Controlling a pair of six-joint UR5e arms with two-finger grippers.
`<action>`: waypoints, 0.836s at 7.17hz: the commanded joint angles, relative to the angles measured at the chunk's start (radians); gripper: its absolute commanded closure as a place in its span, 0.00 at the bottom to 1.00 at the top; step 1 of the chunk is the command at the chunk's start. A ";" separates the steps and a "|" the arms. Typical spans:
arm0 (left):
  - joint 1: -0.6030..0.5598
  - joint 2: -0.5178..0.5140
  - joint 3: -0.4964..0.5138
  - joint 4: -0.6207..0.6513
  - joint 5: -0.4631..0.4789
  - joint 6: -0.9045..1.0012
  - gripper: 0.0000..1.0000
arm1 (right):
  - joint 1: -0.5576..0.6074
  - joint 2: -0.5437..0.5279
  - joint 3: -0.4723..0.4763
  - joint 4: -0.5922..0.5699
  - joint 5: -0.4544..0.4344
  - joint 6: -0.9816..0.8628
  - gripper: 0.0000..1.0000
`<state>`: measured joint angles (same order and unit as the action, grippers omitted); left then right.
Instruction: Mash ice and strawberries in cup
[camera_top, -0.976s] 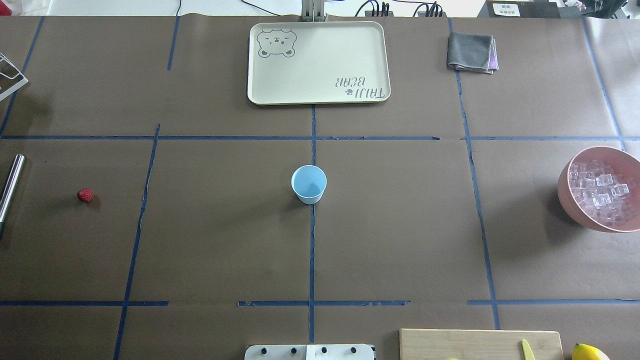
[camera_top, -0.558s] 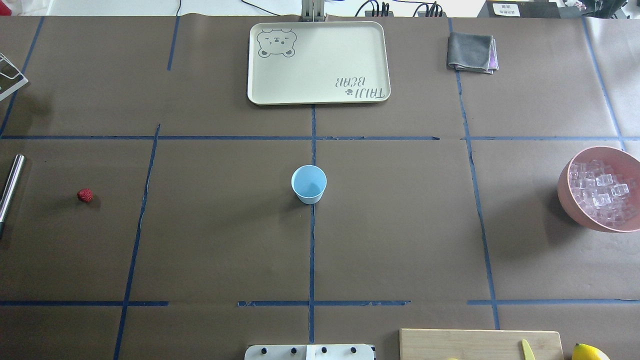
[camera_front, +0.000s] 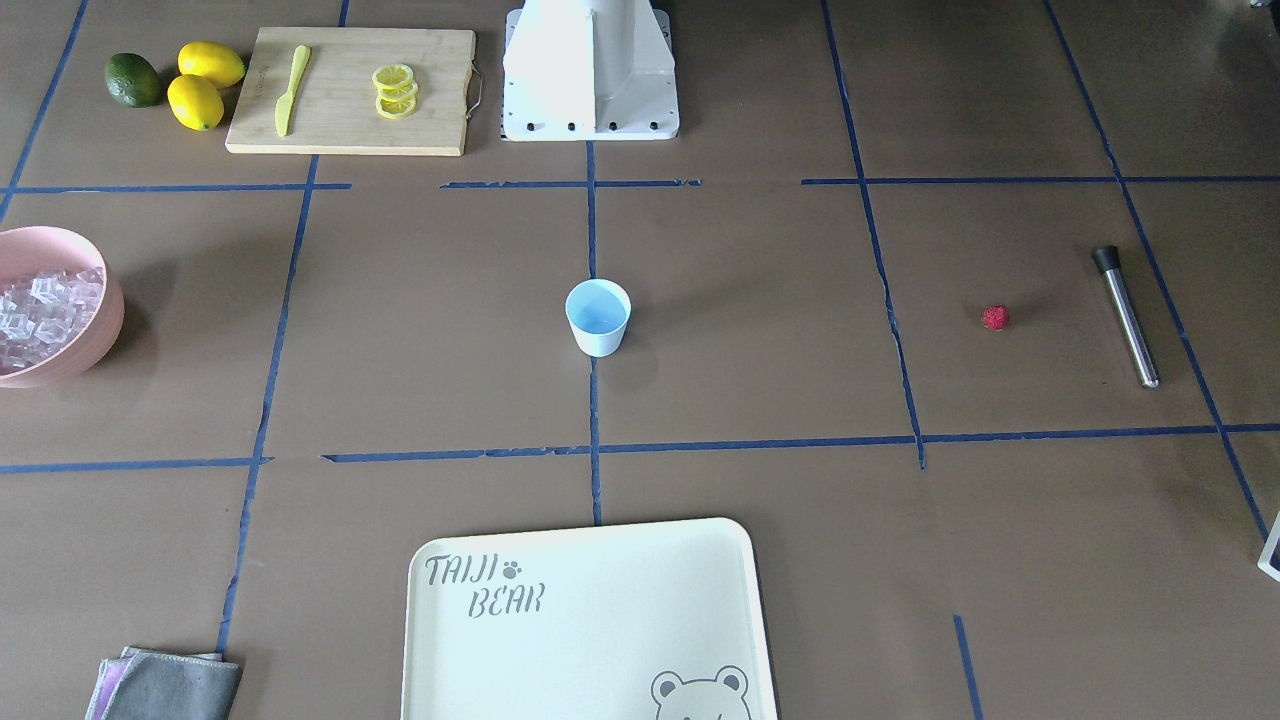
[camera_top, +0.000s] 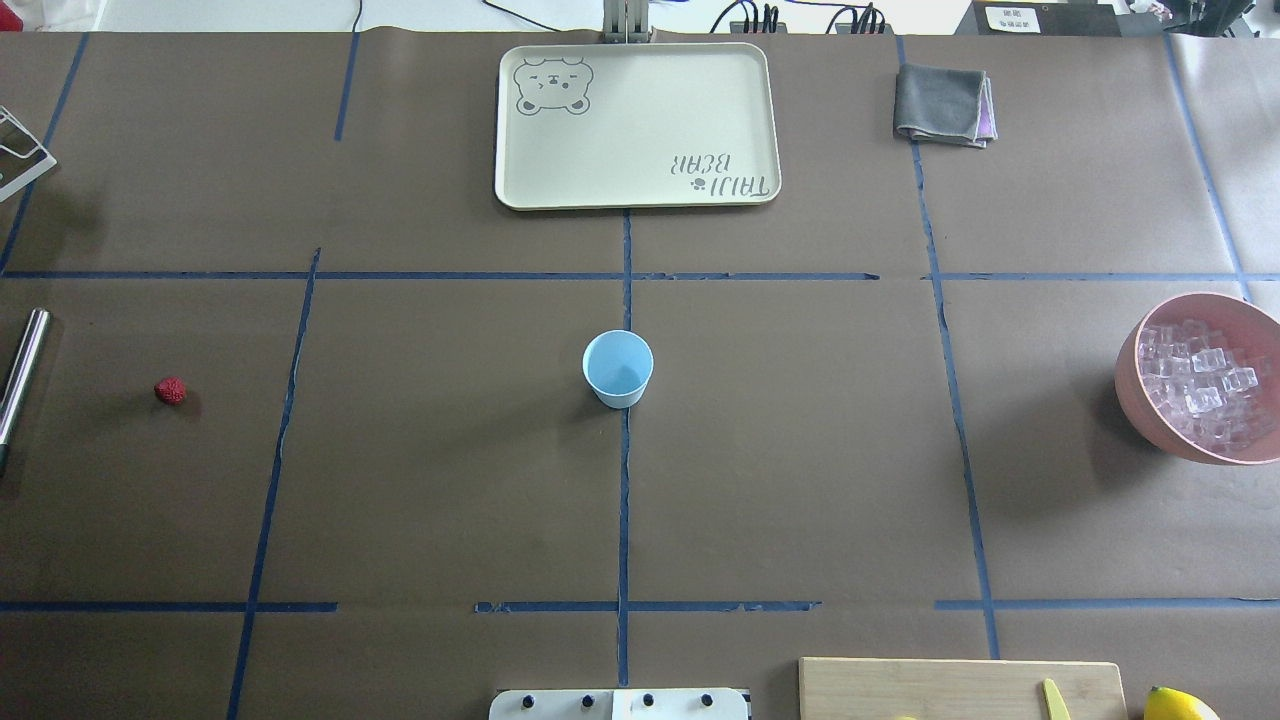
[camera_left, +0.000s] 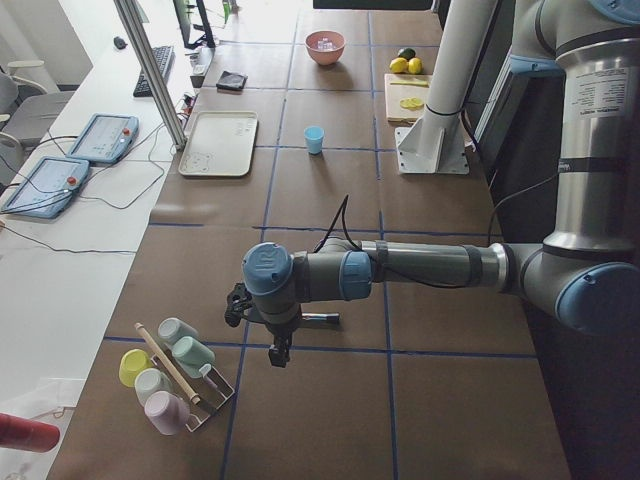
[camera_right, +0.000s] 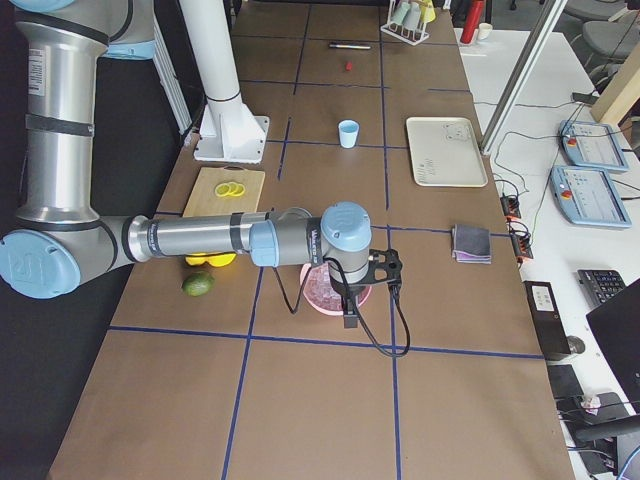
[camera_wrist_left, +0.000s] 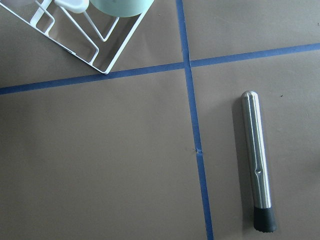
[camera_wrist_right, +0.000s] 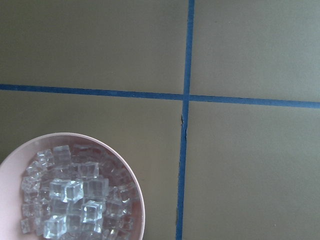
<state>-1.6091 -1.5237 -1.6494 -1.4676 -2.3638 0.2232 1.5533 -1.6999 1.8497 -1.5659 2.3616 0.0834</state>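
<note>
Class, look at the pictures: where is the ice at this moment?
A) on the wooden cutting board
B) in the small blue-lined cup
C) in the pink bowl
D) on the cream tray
C: the ice lies heaped in the pink bowl, while the cup looks empty.

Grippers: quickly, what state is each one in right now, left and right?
Left gripper: cannot tell, it shows only in a side view.
Right gripper: cannot tell, it shows only in a side view.
</note>
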 joint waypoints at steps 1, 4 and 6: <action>0.000 0.000 -0.003 0.000 0.000 -0.001 0.00 | -0.114 -0.012 0.104 0.004 -0.007 0.204 0.00; -0.002 0.000 -0.001 0.000 0.000 -0.002 0.00 | -0.250 -0.030 0.193 0.007 -0.051 0.378 0.01; 0.000 0.000 -0.003 0.000 0.000 -0.002 0.00 | -0.286 -0.050 0.191 0.015 -0.061 0.377 0.04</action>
<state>-1.6097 -1.5232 -1.6511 -1.4680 -2.3639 0.2209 1.2929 -1.7395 2.0371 -1.5555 2.3087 0.4538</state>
